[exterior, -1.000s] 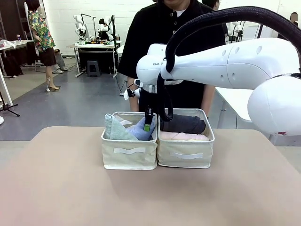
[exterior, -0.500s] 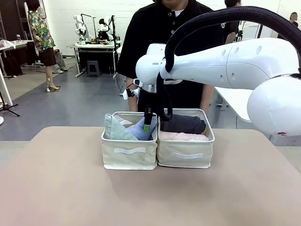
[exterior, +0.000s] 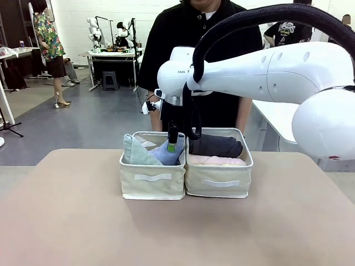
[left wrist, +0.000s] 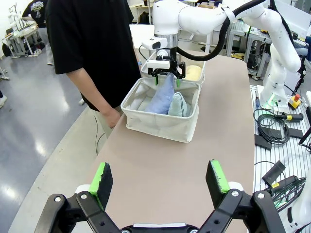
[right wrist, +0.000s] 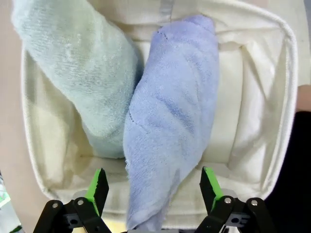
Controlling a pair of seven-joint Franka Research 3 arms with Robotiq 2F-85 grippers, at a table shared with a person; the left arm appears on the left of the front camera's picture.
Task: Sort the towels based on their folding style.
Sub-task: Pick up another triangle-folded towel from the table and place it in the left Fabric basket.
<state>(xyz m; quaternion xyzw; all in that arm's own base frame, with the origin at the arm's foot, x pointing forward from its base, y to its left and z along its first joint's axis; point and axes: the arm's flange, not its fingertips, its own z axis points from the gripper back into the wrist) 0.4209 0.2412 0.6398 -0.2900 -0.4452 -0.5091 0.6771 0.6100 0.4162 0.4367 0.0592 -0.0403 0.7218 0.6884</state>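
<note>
In the front view my right gripper point(exterior: 173, 142) hangs open just above the left cream basket point(exterior: 152, 182). The light blue cone towel point(exterior: 166, 153) leans in that basket beside the pale teal cone towel point(exterior: 135, 152). In the right wrist view the light blue towel point(right wrist: 170, 121) lies between the open fingers point(right wrist: 98, 186) without touching them, and the teal towel point(right wrist: 87, 68) lies beside it. The right basket point(exterior: 219, 184) holds a dark grey roll point(exterior: 217, 146) and a pink roll point(exterior: 216, 160). My left gripper point(left wrist: 159, 177) is open with nothing in it, well short of the baskets.
A person in black stands at the far side of the table behind the baskets, one hand point(left wrist: 114, 116) hanging by the table edge. A pale roll point(left wrist: 193, 73) shows in the farther basket. Bare tan tabletop point(exterior: 166, 233) lies in front of the baskets.
My right gripper has opened, let go of the light blue towel in the left basket, and risen slightly. The left arm has not moved.
</note>
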